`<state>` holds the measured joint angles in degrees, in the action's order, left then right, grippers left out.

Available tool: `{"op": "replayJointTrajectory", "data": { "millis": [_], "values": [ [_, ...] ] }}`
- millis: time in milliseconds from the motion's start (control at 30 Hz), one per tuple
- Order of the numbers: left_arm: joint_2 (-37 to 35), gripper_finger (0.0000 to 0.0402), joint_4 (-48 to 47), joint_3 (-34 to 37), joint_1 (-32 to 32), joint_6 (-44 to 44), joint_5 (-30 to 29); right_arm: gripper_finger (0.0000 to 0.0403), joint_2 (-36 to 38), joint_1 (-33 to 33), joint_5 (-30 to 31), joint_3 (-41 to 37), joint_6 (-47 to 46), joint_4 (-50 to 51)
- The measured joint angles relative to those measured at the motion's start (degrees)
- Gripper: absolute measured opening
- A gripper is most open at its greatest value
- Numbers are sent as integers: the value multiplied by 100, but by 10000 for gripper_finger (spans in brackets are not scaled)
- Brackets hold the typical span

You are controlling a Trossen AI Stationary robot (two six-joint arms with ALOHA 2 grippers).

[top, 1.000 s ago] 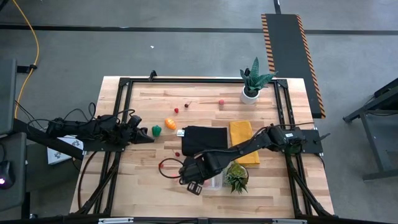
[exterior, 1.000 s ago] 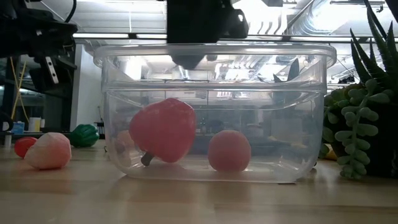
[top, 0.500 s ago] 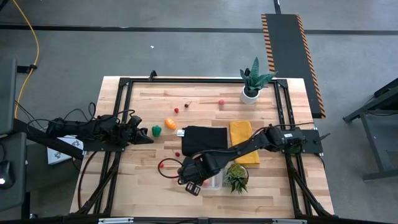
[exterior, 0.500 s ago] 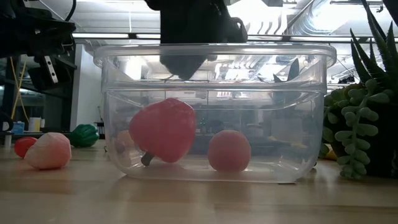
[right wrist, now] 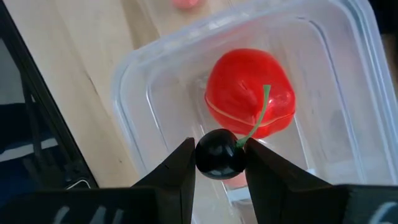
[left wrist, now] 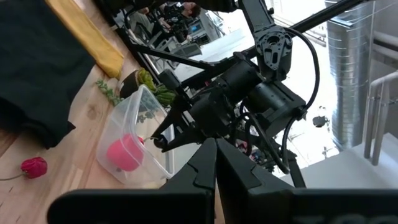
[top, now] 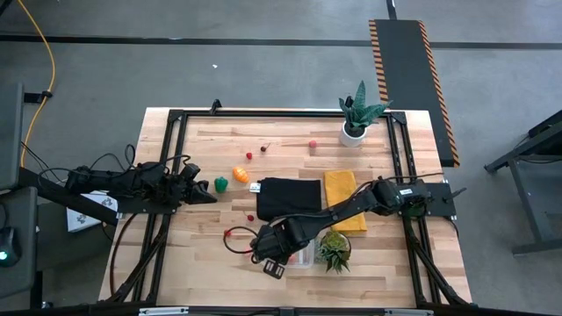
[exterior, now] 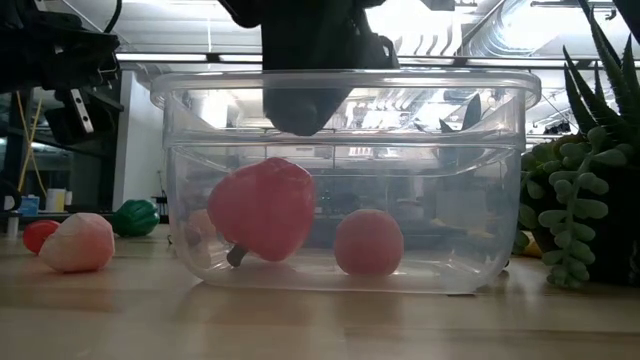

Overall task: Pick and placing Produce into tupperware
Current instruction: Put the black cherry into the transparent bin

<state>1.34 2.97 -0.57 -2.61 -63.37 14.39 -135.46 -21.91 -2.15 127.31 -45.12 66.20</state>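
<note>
Over clear tub [right wrist: 155, 81]: right tool [right wrist: 219, 163] pinching glossy black berry [right wrist: 217, 153] w/ green stem; left tool narrow.

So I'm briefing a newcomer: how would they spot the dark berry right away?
Find the clear tupperware at the table's near edge, beside the spiky plant. Right above it, the right end effector pinches the dark berry. It's glossy black with a green stem, unlike the big red fruit below.

black cloth [top: 288, 197] mid-table | yellow cloth [top: 342, 198] beside | white-potted plant [top: 355, 118] far edge | succulent [top: 335, 250] near edge
</note>
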Motion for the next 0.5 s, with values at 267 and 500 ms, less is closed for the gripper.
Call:
{"op": "replayJointTrajectory", "data": {
  "millis": [267,500],
  "values": [
    [0,1,-1,0,1,10,0,98,0,-24,-90,0,17,38],
    [0,1,-1,0,0,20,0,128,0,-26,-90,0,11,52]
  ]
}}
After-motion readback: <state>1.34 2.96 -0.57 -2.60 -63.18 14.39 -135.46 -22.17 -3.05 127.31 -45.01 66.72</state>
